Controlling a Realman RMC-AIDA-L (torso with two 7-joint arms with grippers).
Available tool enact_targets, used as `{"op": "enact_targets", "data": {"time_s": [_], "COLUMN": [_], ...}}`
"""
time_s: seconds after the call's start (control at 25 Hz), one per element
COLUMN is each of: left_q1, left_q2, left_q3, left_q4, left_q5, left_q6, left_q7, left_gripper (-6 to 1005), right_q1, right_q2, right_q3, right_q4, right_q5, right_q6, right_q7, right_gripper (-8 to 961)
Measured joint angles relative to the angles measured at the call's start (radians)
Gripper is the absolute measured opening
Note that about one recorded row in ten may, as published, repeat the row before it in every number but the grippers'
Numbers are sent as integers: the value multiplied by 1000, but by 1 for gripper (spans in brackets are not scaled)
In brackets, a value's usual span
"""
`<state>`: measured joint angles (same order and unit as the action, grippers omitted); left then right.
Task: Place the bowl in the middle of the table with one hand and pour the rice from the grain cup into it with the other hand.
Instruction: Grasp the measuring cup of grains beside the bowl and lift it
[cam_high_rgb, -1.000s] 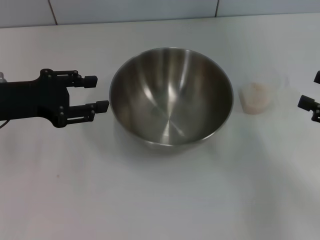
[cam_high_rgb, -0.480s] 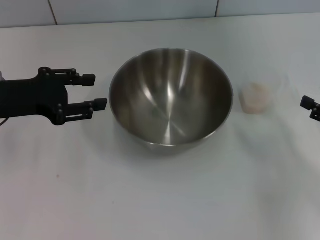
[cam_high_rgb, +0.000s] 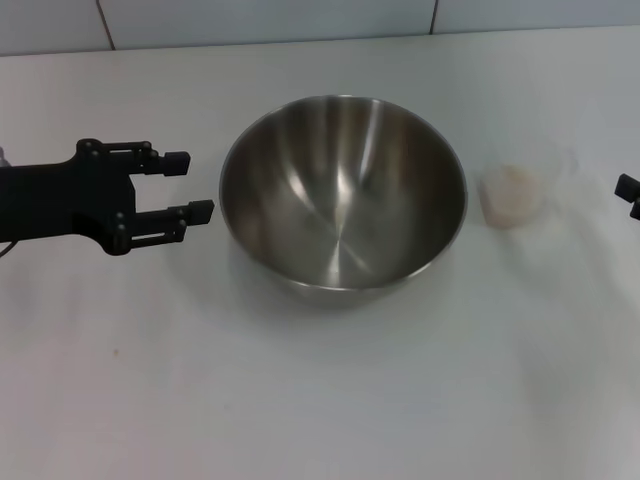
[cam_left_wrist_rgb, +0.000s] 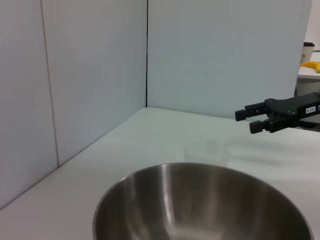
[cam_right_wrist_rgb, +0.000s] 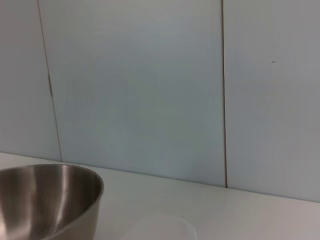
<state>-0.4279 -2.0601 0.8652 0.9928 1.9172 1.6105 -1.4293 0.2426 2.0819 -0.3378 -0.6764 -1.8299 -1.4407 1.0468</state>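
You have the stainless-steel bowl (cam_high_rgb: 343, 195) sitting upright at the centre of the head frame on the white table (cam_high_rgb: 320, 400), its inside bare and shiny. Just right of it, apart from its rim, stands the clear grain cup (cam_high_rgb: 520, 190) with a pale heap of rice (cam_high_rgb: 510, 192) inside. At the left of the frame, the left gripper (cam_high_rgb: 195, 185) hovers near the bowl's rim without touching it, its fingers spread with a clear gap. At the right edge, only a tip of the right gripper (cam_high_rgb: 628, 194) shows; in the left wrist view its fingers (cam_left_wrist_rgb: 250, 121) are wide open.
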Motion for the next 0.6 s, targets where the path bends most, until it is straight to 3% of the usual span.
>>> {"op": "enact_targets", "data": {"time_s": [0.24,0.4,0.6], "left_q1": [-5,-29,-32], "left_q2": [0,15,19], "left_q3": [-57,-76,-81], "left_q4": [-59,-69,-72], "left_q5": [-16,-14,-13], "left_q6": [-10,-38,-40], "left_q7": [24,-104,-114], "left_gripper": [630,639,651], "right_q1": [8,13,21], "right_q2": [0,-2,-2], "right_q3": [-5,-7,-10], "right_q4": [1,1,2], "right_q5": [0,0,-5], "right_q6": [7,8,17], "right_q7": [-2,-2,-2], "right_gripper": [763,763,762]}}
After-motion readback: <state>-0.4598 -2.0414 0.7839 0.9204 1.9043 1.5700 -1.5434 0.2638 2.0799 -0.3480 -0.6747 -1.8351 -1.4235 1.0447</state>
